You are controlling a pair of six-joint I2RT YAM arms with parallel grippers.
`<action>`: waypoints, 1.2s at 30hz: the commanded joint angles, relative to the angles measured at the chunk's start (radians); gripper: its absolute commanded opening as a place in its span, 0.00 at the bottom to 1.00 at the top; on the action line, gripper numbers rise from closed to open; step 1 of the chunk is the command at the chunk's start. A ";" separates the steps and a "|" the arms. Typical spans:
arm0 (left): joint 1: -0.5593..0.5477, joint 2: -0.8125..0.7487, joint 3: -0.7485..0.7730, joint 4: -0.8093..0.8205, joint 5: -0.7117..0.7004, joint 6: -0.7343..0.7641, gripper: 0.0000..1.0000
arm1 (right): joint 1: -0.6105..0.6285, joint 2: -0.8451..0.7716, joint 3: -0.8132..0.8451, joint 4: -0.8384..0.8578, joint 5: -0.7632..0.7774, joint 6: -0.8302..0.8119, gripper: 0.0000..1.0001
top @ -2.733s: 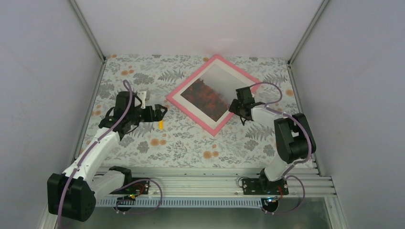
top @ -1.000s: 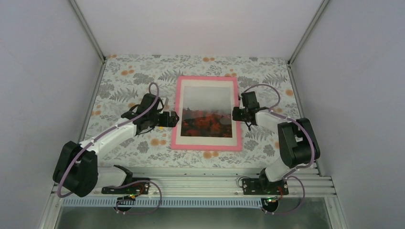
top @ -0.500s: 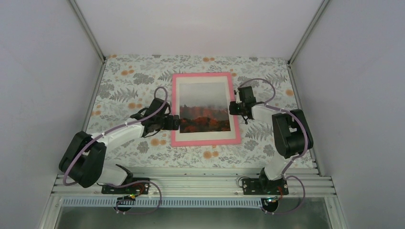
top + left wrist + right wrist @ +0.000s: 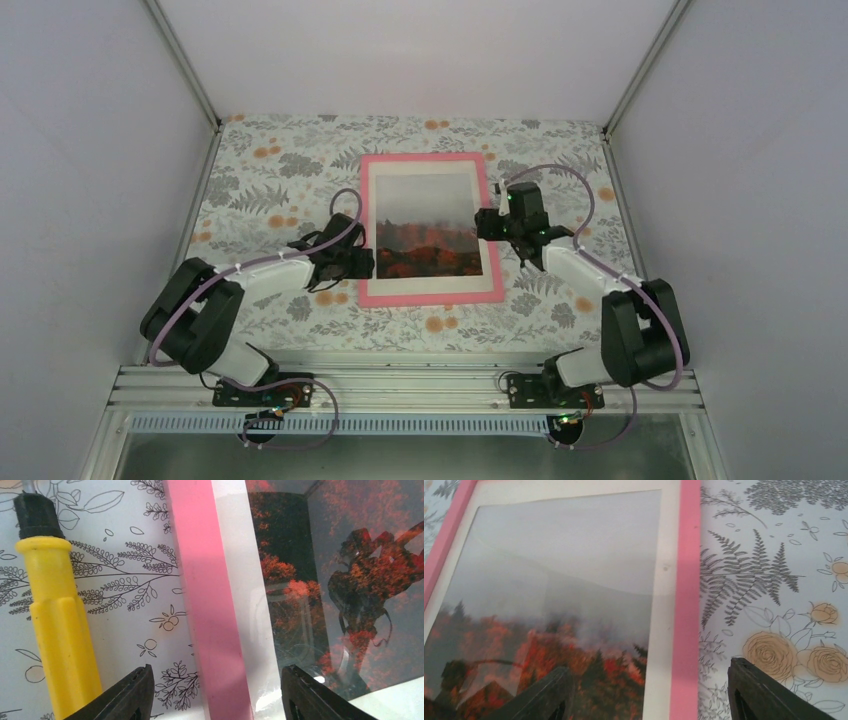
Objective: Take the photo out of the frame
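Jaws L+R part-open, L straddling pink frame (image 4: 430, 297) edge, R raised above frame.

The table (image 4: 420, 335) is covered from side to side with a printed cloth of grey ferns and leaves with orange roses. A pink frame (image 4: 430, 295) lies flat on it, about midway between the left and right edges and somewhat nearer the far edge, with its sides square to the table's. A yellow-handled screwdriver (image 4: 55, 615) lies on the cloth beside the near part of the frame's left side — close to the pink border, not touching it.
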 commanded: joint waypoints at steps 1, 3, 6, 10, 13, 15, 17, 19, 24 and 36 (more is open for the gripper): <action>-0.011 0.024 0.013 0.027 -0.018 -0.006 0.62 | 0.044 -0.075 -0.033 -0.047 0.001 0.010 0.71; -0.013 0.025 0.011 0.033 -0.026 -0.006 0.60 | 0.058 -0.103 -0.036 -0.067 0.008 0.006 0.74; -0.015 0.033 0.008 0.046 -0.026 -0.008 0.56 | 0.073 -0.136 -0.044 -0.098 0.026 0.002 0.76; -0.021 0.046 -0.002 0.072 -0.034 -0.009 0.51 | 0.098 -0.194 -0.073 -0.117 0.036 0.006 0.80; -0.024 0.060 -0.011 0.090 -0.024 0.001 0.47 | 0.116 -0.225 -0.093 -0.122 0.042 0.004 0.84; -0.025 0.068 -0.018 0.098 -0.023 0.005 0.43 | 0.123 -0.236 -0.104 -0.125 0.044 0.002 0.85; -0.026 0.071 -0.024 0.106 -0.029 0.004 0.40 | 0.136 -0.243 -0.110 -0.124 0.045 -0.001 0.87; -0.027 0.070 -0.030 0.120 -0.036 0.004 0.36 | 0.148 -0.239 -0.104 -0.126 0.044 -0.006 0.88; -0.027 0.070 -0.024 0.122 -0.052 -0.001 0.18 | 0.211 -0.203 -0.080 -0.136 0.061 -0.024 0.89; -0.027 0.016 0.055 -0.013 -0.127 -0.014 0.02 | 0.428 -0.198 -0.103 -0.076 0.150 -0.088 1.00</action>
